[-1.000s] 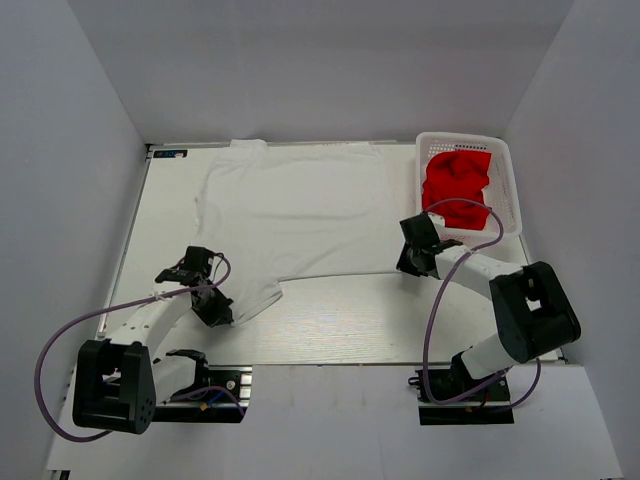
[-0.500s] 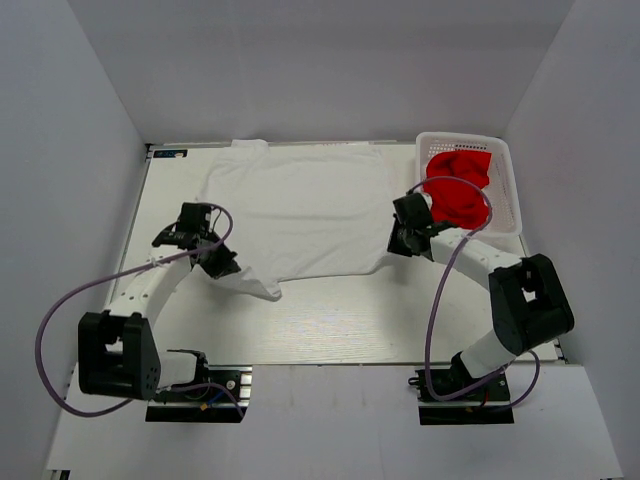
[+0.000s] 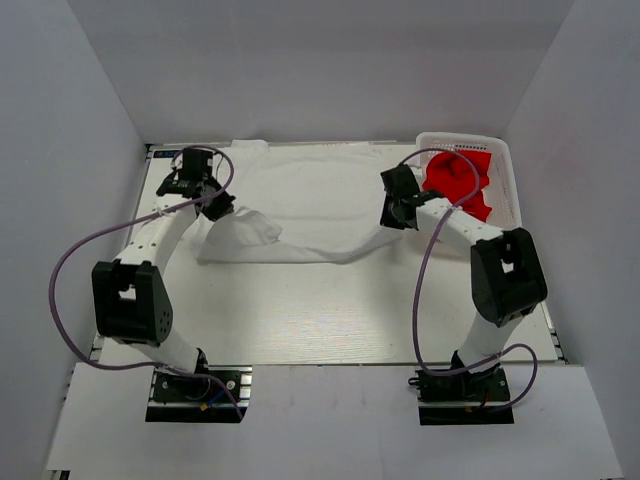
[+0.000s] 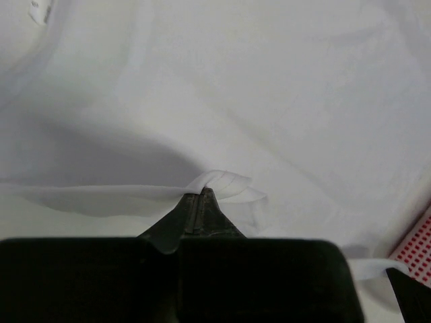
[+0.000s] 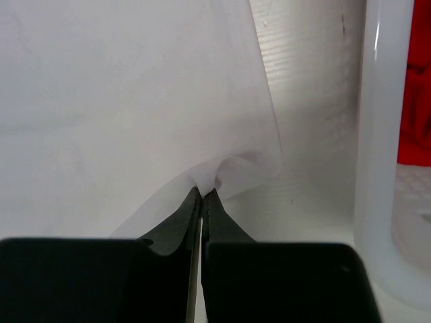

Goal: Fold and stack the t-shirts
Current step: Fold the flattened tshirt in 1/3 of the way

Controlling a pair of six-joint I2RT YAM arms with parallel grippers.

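Though your top view hid the fingertips, the wrist views showed left hand and right hand each pinched closed on a fold of the white t-shirt, the right one near the basket.

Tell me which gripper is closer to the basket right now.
Right. The right gripper, shut on the white t-shirt, sits close beside the basket; the left gripper grips the shirt's opposite edge, with the whole shirt between it and the basket.

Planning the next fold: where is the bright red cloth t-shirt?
In the top view the red t-shirt sits bunched in the white plastic lattice basket at far right, beside the large white cloth t-shirt.
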